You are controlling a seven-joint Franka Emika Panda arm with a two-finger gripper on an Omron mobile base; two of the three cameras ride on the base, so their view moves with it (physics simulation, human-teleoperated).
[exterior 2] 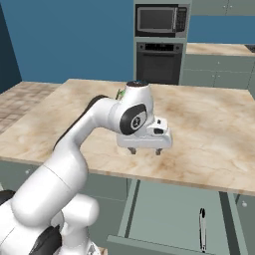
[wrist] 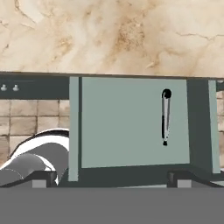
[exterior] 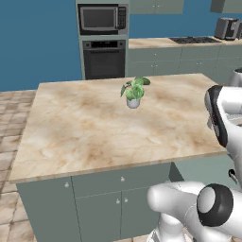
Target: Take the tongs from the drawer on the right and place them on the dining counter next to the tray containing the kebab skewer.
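The drawer (exterior 2: 164, 209) stands pulled out under the right end of a marbled island, its grey-green floor (wrist: 122, 127) bare but for slim tongs. Slim black tongs (exterior 2: 202, 229) with a pale edge lie lengthwise near the drawer's right side, and in the hand view the tongs (wrist: 165, 116) sit right of centre. My gripper (exterior 2: 145, 151) hangs open just above the island's front edge, over the drawer and up-left of the tongs, holding nothing. Its tips frame the hand view's bottom (wrist: 111, 178). The dining counter, the tray and the kebab skewer are out of view.
The marbled island (exterior: 94, 127) carries a small potted plant (exterior: 134, 92) near its far edge. Behind it stand a wall oven (exterior: 104, 59) with a microwave (exterior: 101, 19) above, and a back counter with a stove (exterior: 196, 40). Tiled floor lies to the left.
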